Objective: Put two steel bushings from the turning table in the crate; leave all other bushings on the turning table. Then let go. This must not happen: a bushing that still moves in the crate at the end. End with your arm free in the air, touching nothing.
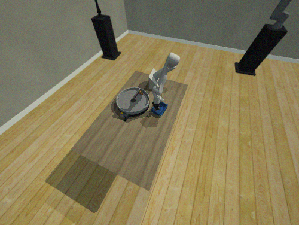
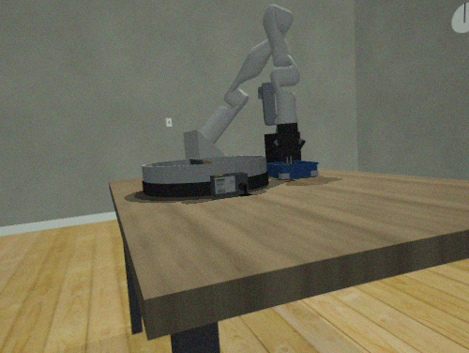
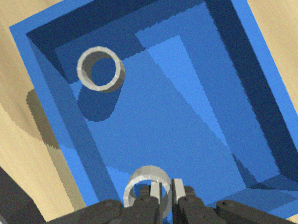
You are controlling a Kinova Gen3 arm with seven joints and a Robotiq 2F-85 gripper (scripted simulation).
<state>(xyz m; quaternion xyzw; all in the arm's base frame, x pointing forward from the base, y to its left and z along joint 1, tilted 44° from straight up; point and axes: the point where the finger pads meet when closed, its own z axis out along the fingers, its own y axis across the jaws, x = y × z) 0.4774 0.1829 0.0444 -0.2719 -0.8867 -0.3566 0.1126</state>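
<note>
In the wrist view my gripper (image 3: pixel 166 192) is shut on the wall of a steel bushing (image 3: pixel 146 183), a grey ring, and holds it low inside the blue crate (image 3: pixel 150 100). A second steel bushing (image 3: pixel 100 68) lies on the crate floor at the upper left. In the top view the gripper (image 1: pixel 156 105) is down in the crate (image 1: pixel 159 109), just right of the round grey turning table (image 1: pixel 133 100). A small brass-coloured bushing (image 1: pixel 140 90) sits near the turning table's far rim. In the exterior view the gripper (image 2: pixel 287 157) reaches into the crate (image 2: pixel 292 169).
The turning table (image 2: pixel 204 175) has a raised rim, a black base and a small control box (image 2: pixel 229 184) at its front. The robot's base (image 1: pixel 153 78) stands behind the crate. Two black stands (image 1: pixel 105 36) (image 1: pixel 259 51) are on the floor beyond the table.
</note>
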